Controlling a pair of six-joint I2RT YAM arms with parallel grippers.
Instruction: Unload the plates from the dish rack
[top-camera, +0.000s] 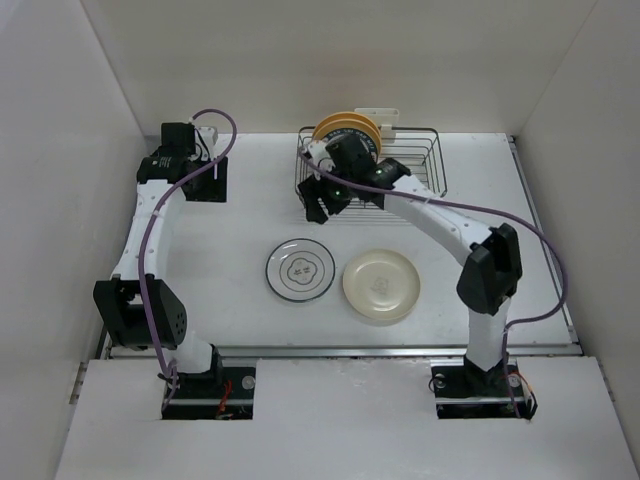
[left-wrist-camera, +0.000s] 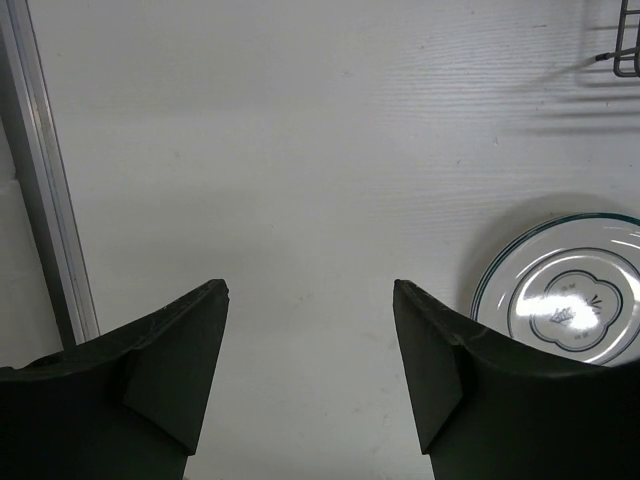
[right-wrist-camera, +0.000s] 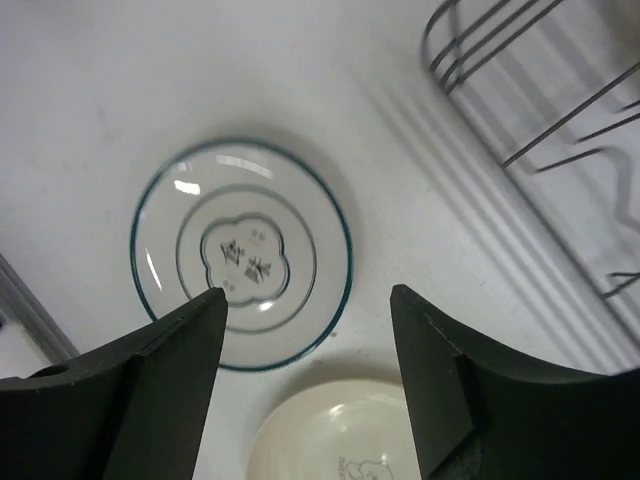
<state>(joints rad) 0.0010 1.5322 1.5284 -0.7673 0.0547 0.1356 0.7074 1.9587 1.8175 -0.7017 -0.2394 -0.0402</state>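
The black wire dish rack stands at the back of the table, and its wires show in the right wrist view. A yellow-orange plate stands upright at its left end, partly hidden by my right wrist. A white plate with dark rings and a plain cream plate lie flat on the table. My right gripper is open and empty at the rack's near left corner, above the ringed plate and the cream plate. My left gripper is open and empty at the far left.
A cream clip piece sits on the rack's far side. A metal rail marks the table's left edge. The ringed plate and a rack corner show at the right of the left wrist view. White walls enclose the table.
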